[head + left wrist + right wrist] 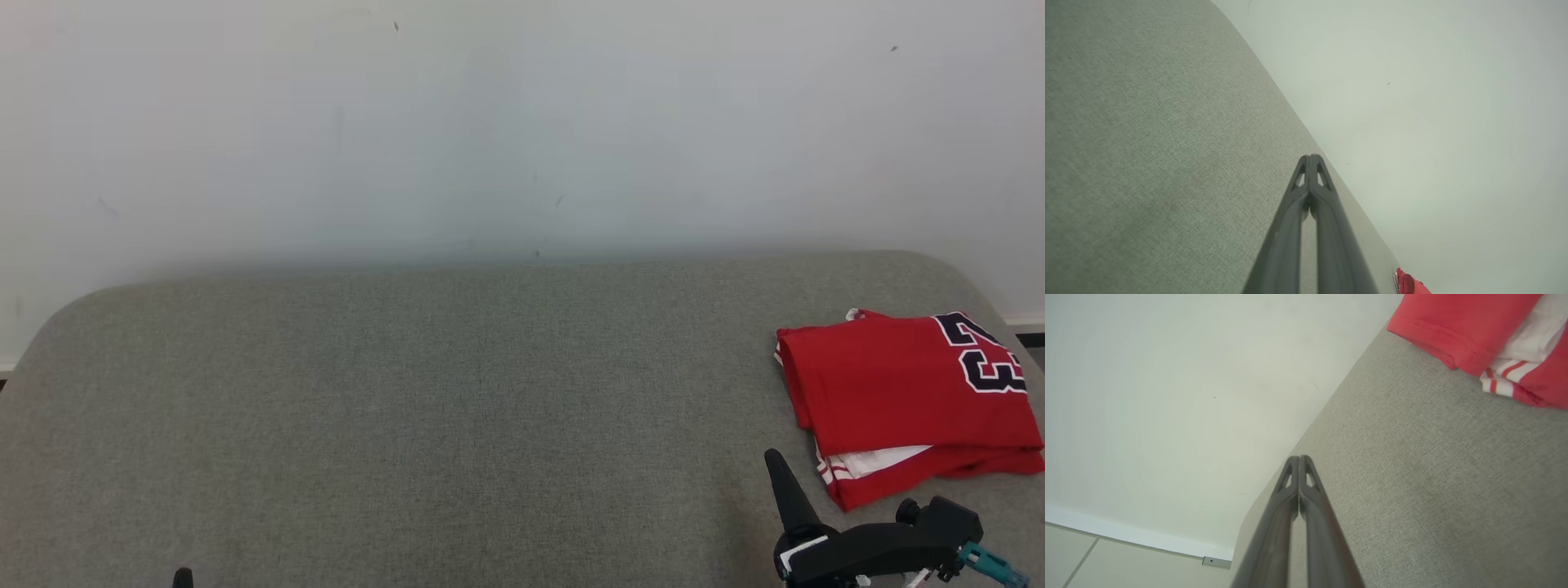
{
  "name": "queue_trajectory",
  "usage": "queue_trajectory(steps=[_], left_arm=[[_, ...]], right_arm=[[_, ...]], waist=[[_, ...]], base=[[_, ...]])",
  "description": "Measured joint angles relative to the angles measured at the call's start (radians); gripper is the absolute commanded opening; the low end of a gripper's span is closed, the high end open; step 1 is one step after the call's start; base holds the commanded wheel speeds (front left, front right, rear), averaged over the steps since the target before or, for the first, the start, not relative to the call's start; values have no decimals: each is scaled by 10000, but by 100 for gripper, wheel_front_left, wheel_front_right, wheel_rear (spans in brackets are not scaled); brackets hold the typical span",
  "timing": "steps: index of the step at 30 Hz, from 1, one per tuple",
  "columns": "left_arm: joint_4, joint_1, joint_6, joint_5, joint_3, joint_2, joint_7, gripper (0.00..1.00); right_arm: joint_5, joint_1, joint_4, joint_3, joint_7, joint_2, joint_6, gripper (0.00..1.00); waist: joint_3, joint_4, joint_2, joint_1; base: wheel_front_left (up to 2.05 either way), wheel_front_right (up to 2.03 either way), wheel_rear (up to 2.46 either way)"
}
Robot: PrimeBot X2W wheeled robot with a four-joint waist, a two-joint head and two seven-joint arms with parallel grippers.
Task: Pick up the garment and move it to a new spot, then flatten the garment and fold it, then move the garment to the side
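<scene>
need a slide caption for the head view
Folded red jersey at the right of the grey surface; right gripper shut and empty beside it.

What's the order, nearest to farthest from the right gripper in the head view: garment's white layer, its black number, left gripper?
From the right gripper:
1. White layer, just to its right.
2. Black number, farther back, right edge.
3. Left gripper, far lower left.
</scene>
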Motion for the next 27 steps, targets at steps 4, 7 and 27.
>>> queue_trajectory(steps=[4, 7, 27], left_arm=[[-52, -21, 31, -479, 100, -6, 71, 0], [-92, -36, 31, -819, 165, -8, 104, 0], [-362, -222, 36, -2949, 614, -23, 454, 0]], right_arm=[[433, -181, 100, 6, 102, 12, 0, 0], [754, -326, 171, 10, 196, 21, 0, 0], [2782, -1218, 662, 36, 805, 81, 0, 0]], waist=[[60, 10, 0, 0], [105, 17, 0, 0], [434, 72, 0, 0]], base=[[0, 0, 0], [0, 0, 0], [0, 0, 0]])
